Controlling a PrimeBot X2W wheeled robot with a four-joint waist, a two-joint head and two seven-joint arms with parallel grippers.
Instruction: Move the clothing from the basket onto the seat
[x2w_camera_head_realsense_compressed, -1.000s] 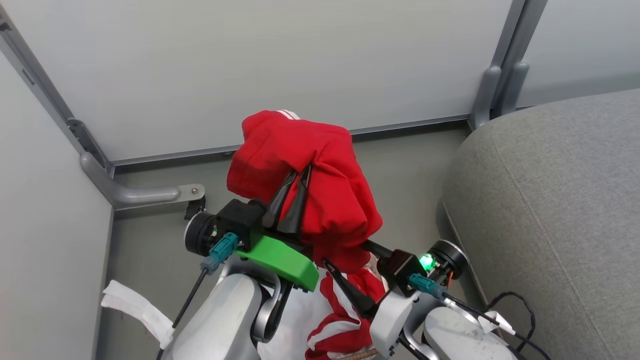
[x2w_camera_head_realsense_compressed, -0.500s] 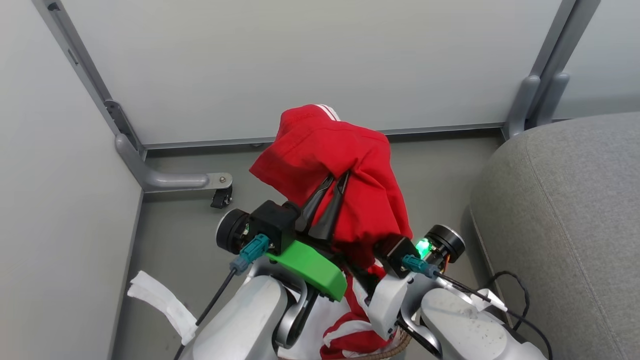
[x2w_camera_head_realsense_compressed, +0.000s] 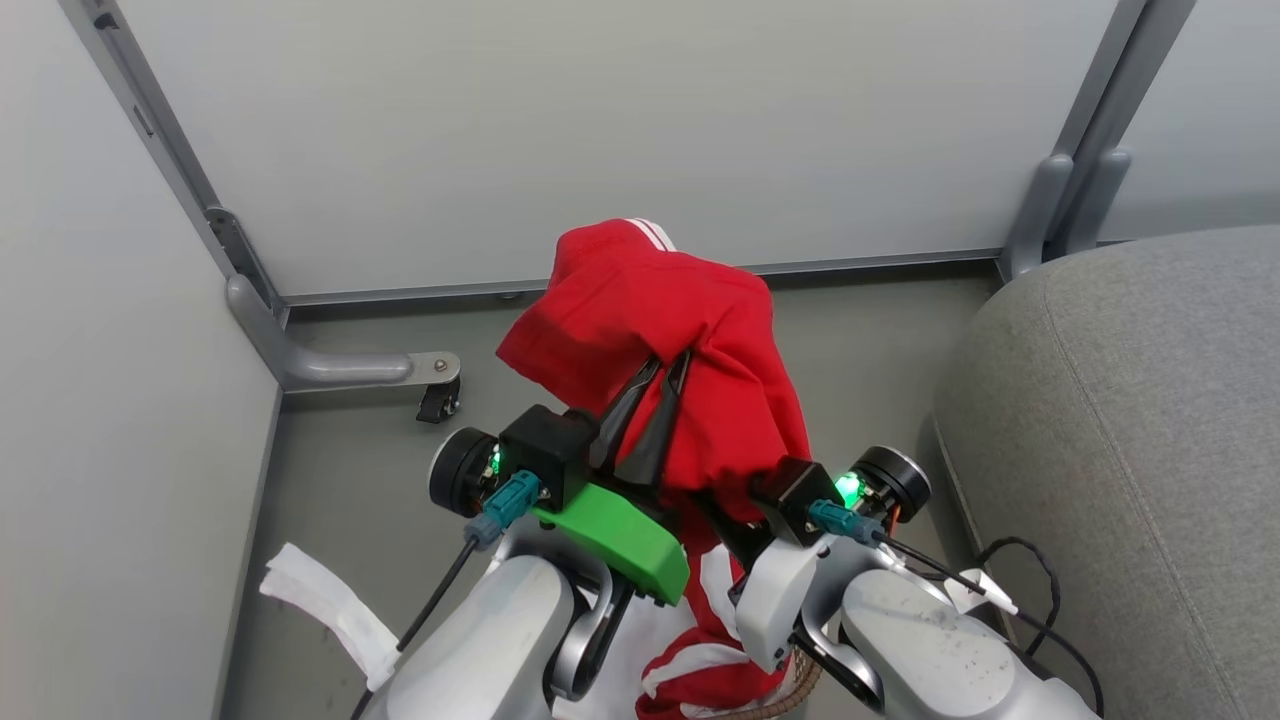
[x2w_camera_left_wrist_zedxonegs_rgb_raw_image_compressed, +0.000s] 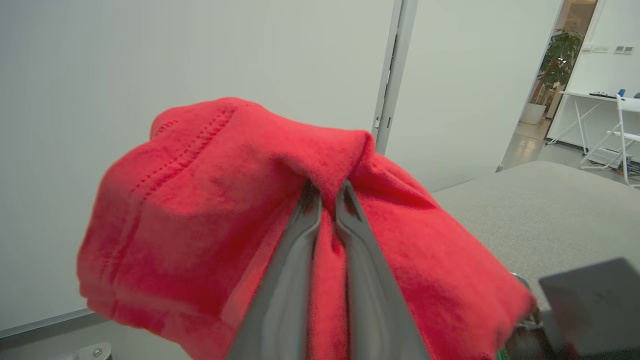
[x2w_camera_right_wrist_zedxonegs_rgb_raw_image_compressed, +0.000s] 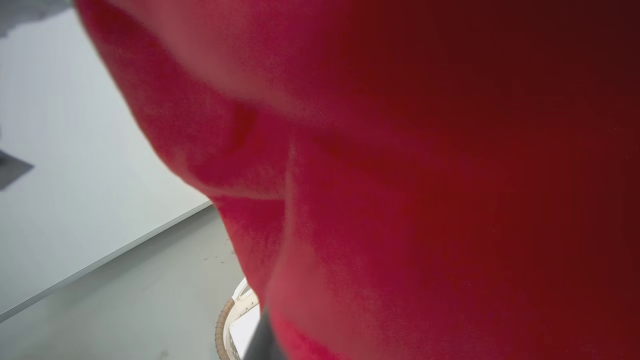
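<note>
Head view, left claw (x2w_camera_head_realsense_compressed: 655, 385) clenched on red clothing (x2w_camera_head_realsense_compressed: 650, 320), right claw (x2w_camera_head_realsense_compressed: 730, 535) closed beneath it, grey seat (x2w_camera_head_realsense_compressed: 1130, 420) at right, partition (x2w_camera_head_realsense_compressed: 600, 130) behind

Bare grey floor (x2w_camera_head_realsense_compressed: 340, 460) lies open ahead and to the left, as far as a white wall panel (x2w_camera_head_realsense_compressed: 600, 130) in front and a second panel (x2w_camera_head_realsense_compressed: 100, 450) on the left. At their corner a grey metal foot (x2w_camera_head_realsense_compressed: 340, 368) with 1 black caster (x2w_camera_head_realsense_compressed: 437, 403) juts onto the floor. The bunched red clothing (x2w_camera_head_realsense_compressed: 660, 340) hangs across the middle and blocks the straight-ahead path, with the basket (x2w_camera_right_wrist_zedxonegs_rgb_raw_image_compressed: 220, 327) rim beneath it. To the right, the top of the seat (x2w_camera_head_realsense_compressed: 1130, 420) is bare. A narrow strip of floor separates it from the clothing, and a black cable (x2w_camera_head_realsense_compressed: 1030, 570) loops at its base.
</note>
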